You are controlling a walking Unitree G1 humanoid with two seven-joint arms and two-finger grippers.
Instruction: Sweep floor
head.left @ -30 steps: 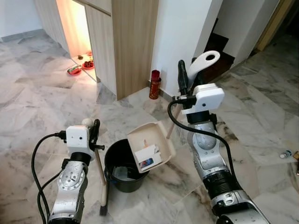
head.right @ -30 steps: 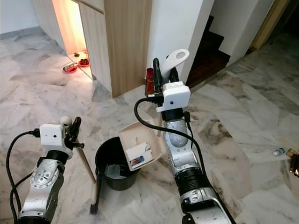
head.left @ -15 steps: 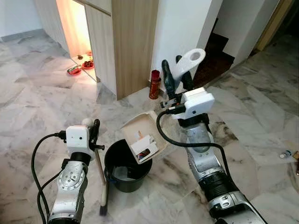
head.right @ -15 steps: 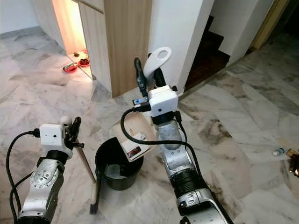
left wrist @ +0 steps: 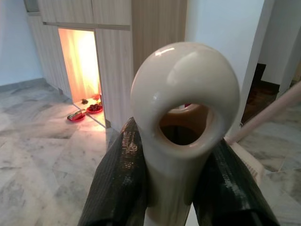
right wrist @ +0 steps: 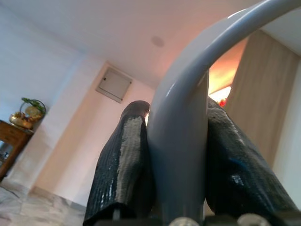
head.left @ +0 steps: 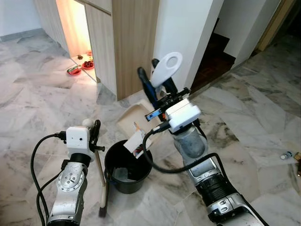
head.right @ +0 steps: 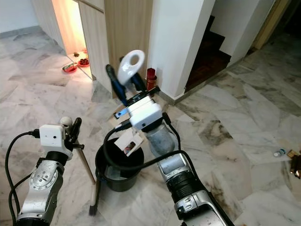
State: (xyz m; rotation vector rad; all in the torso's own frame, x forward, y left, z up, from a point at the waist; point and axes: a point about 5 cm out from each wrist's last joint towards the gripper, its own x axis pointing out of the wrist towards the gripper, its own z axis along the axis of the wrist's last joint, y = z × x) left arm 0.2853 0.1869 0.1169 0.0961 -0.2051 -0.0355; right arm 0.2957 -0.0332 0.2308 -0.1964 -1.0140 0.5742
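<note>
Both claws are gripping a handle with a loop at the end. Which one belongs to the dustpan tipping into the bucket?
The right gripper holds the dustpan handle, tilted over the black bucket. The left gripper holds the upright broom.

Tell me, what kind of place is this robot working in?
Most likely a home hallway: polished marble floor, tall wooden cabinet, and a dark stairway beyond the white wall. A black bin stands before the robot.
</note>
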